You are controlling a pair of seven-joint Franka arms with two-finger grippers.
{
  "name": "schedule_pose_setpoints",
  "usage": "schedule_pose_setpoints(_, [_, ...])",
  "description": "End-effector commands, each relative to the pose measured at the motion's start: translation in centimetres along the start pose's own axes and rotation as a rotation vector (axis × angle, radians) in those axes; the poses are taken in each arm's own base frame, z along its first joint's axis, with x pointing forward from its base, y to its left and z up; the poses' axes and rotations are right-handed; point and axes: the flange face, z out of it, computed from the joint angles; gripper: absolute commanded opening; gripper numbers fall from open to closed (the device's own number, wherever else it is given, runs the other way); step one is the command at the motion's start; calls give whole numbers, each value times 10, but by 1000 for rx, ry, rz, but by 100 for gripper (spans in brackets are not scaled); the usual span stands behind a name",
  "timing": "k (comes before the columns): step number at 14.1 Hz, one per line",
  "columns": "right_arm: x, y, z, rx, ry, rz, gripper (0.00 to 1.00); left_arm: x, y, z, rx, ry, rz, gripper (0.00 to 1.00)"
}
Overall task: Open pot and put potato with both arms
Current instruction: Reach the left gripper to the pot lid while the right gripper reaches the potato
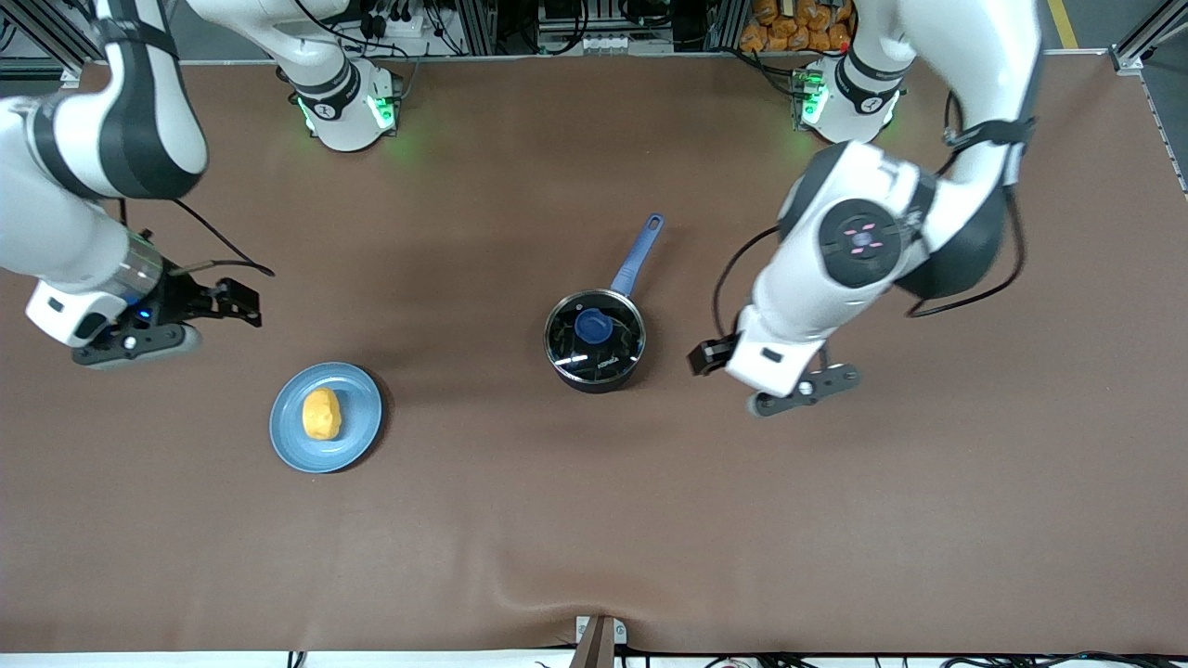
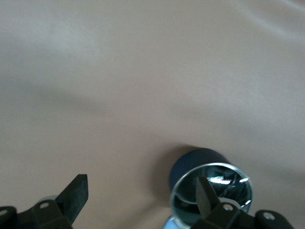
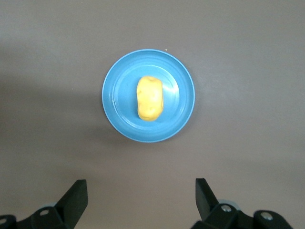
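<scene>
Both grippers hang above a brown cloth-covered table [image 1: 594, 520] with nothing in their grasp. Seen from its wrist camera, the left gripper [image 2: 142, 190] has its two black fingers spread wide apart; in the front view it [image 1: 715, 357] hangs over bare cloth just beside the pot [image 1: 595, 340], toward the left arm's end of the table. That pot is a small round black saucepan, closed by a shiny glass lid [image 1: 595, 335] with a round blue knob [image 1: 592, 326] at its centre. Its long, slim blue handle [image 1: 637, 259], pierced by a hole at the tip, points away from the front camera toward the robot bases. Nothing lies between the left gripper and the pot. The right gripper [image 3: 141, 190] also has its fingers wide apart, and in the front view it [image 1: 237, 304] hovers over bare cloth toward the right arm's end of the table. Near it, closer to the front camera, sits a flat, smooth, round light-blue plate [image 1: 288, 436]. On the middle of the plate rests the potato [image 1: 321, 414], a small oval yellow-orange lump with bumpy skin. Plate and pot stand well apart, with open cloth between them. The cloth has a soft wrinkle near its front edge.
</scene>
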Motion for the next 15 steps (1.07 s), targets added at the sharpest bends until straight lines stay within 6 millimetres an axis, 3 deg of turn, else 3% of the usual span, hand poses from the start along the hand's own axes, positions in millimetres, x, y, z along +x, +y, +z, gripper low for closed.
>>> schedule_pose_setpoints(1, [8, 2, 29, 19, 8, 27, 100, -14, 31, 11, -31, 32, -112, 100])
schedule_pose_setpoints(6, [25, 5, 96, 32, 6, 59, 100, -72, 82, 72, -20, 9, -348, 100])
schedule_pose_setpoints(9, [36, -7, 137, 20, 13, 40, 100, -100, 102, 106, -2, 21, -388, 100])
schedule_pose_setpoints(12, [41, -6, 166, 9, 27, 40, 100, -117, 110, 126, 21, 31, -389, 100])
schedule_pose_setpoints(15, [44, -3, 189, -3, 47, 42, 100, -131, 117, 133, 21, 31, -378, 100])
